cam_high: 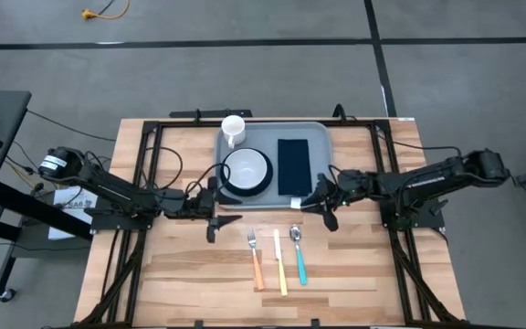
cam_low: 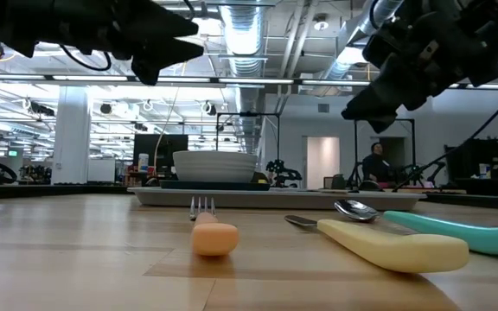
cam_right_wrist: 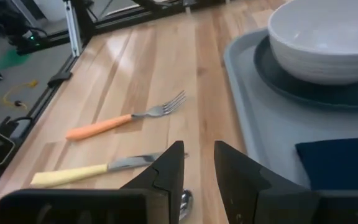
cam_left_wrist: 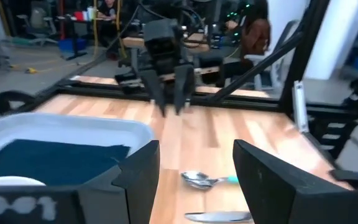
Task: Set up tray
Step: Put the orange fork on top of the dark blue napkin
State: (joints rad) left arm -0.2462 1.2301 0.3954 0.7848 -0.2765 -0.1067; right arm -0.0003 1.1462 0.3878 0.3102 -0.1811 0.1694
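Note:
The grey-blue tray (cam_high: pixel 318 137) lies at the table's far middle. On it a white bowl (cam_high: pixel 247 168) sits in a dark plate (cam_right_wrist: pixel 303 90), beside a dark blue napkin (cam_high: pixel 292 166); a white mug (cam_high: pixel 234 129) stands at its far left corner. In front of the tray lie an orange-handled fork (cam_high: pixel 256 259), a yellow-handled knife (cam_high: pixel 280 265) and a teal-handled spoon (cam_high: pixel 299 258). My left gripper (cam_left_wrist: pixel 196 155) hovers open at the tray's near left corner. My right gripper (cam_right_wrist: pixel 199 152) hovers at the near right corner above the spoon's bowl, its fingers narrowly apart with nothing between them.
Black frame rails (cam_high: pixel 144 183) run along the table's left, right and far sides. Bare wood (cam_high: pixel 199 283) stretches left and right of the cutlery toward the near edge. A person (cam_low: pixel 375 162) is in the room beyond the table.

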